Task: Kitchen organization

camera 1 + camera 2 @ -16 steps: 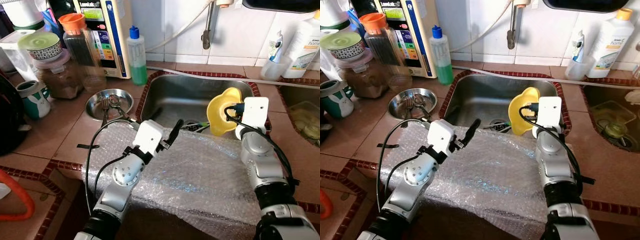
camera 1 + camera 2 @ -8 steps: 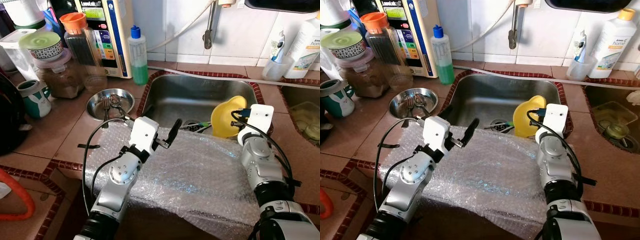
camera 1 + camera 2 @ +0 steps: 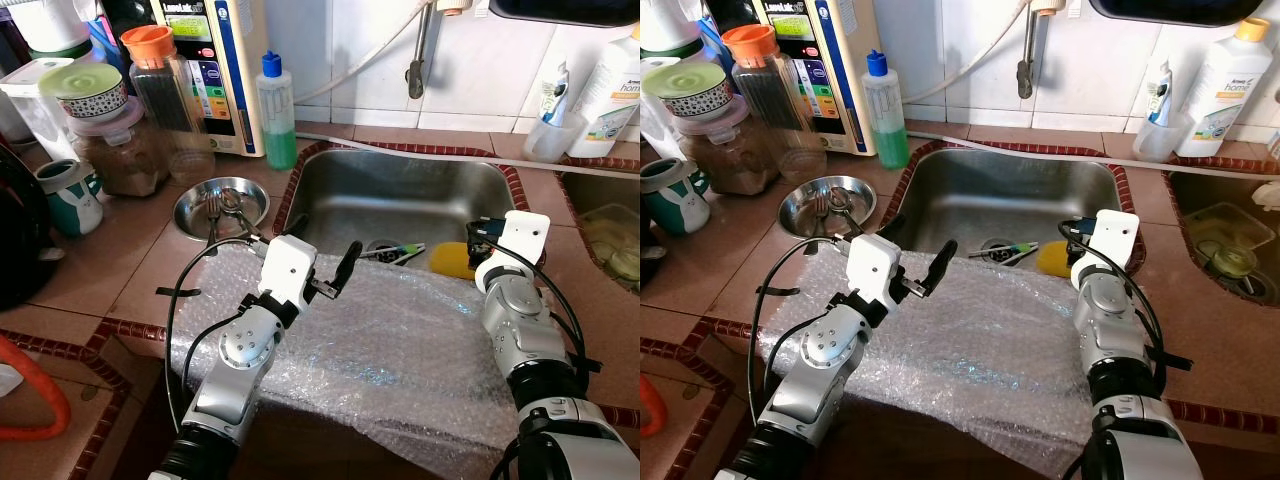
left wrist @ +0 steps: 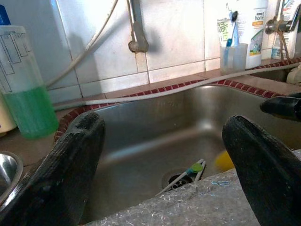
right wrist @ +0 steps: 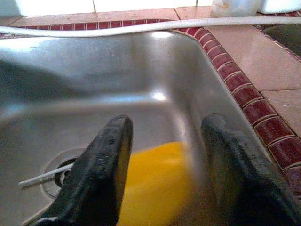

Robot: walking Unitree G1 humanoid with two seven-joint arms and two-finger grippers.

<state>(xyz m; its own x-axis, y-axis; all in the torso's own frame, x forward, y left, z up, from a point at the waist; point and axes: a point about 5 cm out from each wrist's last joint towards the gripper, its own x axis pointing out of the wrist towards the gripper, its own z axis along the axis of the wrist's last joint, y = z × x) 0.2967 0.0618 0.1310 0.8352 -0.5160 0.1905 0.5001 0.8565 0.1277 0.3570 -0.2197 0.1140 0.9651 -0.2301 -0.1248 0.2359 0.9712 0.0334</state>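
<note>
A yellow plastic bowl [image 3: 452, 259] lies in the steel sink [image 3: 400, 190], at its near right corner beside the drain. My right gripper [image 5: 167, 125] hangs open just above it, and the bowl [image 5: 155, 183] looks blurred between and below the fingers, touching neither. My left gripper [image 4: 164, 127] is open with nothing in it. It hovers over the bubble wrap [image 3: 400, 340] at the sink's near left edge and points towards the basin. A green-tipped utensil [image 3: 395, 252] lies across the drain.
A small steel dish with forks [image 3: 220, 207] sits left of the sink. Behind it stand a green soap bottle [image 3: 275, 110], jars [image 3: 125, 150] and a mug [image 3: 65, 195]. A faucet [image 3: 418, 50] hangs over the sink. A second basin [image 3: 610, 230] lies at the right.
My right arm has lowered the yellow bowl from above the sink's rim into the basin. The gripper has let go of it. The left arm has barely moved.
</note>
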